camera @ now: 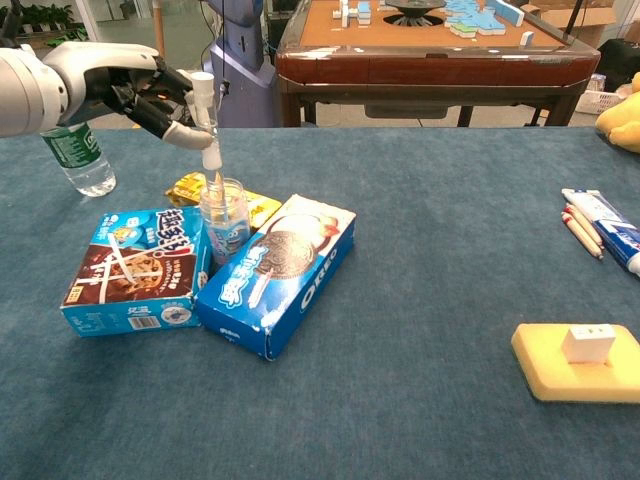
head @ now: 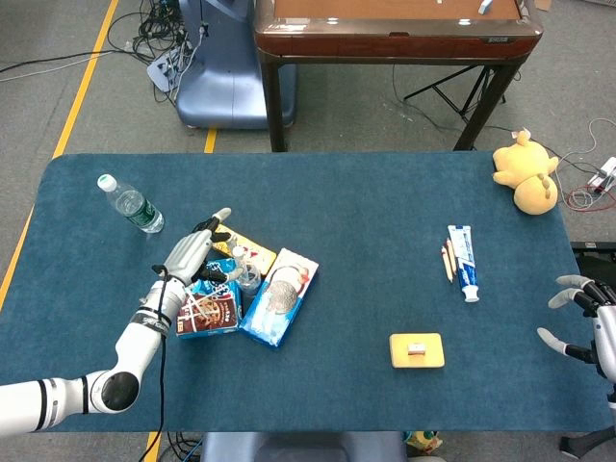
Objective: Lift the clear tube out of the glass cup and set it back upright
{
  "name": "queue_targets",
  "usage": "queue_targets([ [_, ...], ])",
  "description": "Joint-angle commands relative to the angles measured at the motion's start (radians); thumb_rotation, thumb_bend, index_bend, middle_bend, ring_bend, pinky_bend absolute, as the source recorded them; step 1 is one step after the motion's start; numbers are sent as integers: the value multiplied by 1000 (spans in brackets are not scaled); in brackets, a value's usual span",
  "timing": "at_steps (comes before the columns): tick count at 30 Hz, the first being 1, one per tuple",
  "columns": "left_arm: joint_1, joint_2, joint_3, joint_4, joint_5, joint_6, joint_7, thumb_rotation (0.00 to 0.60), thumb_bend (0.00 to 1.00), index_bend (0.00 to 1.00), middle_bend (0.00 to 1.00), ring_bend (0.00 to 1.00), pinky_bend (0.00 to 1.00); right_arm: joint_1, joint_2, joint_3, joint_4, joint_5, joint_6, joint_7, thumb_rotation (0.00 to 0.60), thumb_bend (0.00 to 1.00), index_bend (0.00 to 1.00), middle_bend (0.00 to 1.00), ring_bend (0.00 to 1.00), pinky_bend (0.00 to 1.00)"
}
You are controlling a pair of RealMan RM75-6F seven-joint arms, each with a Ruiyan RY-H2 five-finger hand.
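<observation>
A clear tube (camera: 209,125) with a white cap stands nearly upright, its lower part down inside the glass cup (camera: 223,221). My left hand (camera: 140,88) pinches the tube near its top, just left of and above the cup. In the head view the left hand (head: 192,256) sits beside the cup (head: 247,280), and the tube is hard to make out there. The cup stands on the table between a blue snack box and an Oreo box. My right hand (head: 583,319) hangs at the table's right edge, fingers spread and holding nothing.
A blue snack box (camera: 134,270) and an Oreo box (camera: 279,271) flank the cup, with a yellow packet (camera: 195,187) behind. A water bottle (camera: 74,152) stands at the left. Toothpaste (head: 463,260), pencils (head: 448,261), a yellow sponge (head: 416,350) and a plush toy (head: 526,177) lie to the right.
</observation>
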Motion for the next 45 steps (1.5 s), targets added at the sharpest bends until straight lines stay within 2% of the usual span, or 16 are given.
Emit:
queue_targets([
  [1, 0, -5, 3, 4, 0, 0, 7, 600, 282, 582, 0, 0, 0, -1, 0, 0, 0, 0, 1, 1, 600, 11, 526, 321, 268, 502],
  [16, 0, -35, 11, 27, -21, -21, 28, 600, 283, 549, 0, 0, 0, 0, 1, 1, 1, 3, -2, 2, 600, 10, 526, 321, 268, 503],
  [24, -1, -51, 11, 39, -22, -27, 36, 600, 282, 450, 0, 0, 0, -1, 3, 2, 1, 4, 0, 6, 600, 11, 526, 321, 268, 502],
  [29, 0, -54, 13, 39, -23, -29, 41, 600, 282, 426, 0, 0, 0, -3, 5, 3, 2, 5, 1, 12, 600, 11, 526, 321, 268, 502],
  [45, 39, -5, 21, -7, -5, 13, 53, 600, 283, 368, 0, 0, 0, -1, 2, 0, 1, 0, -1, 6, 600, 10, 526, 321, 268, 503],
])
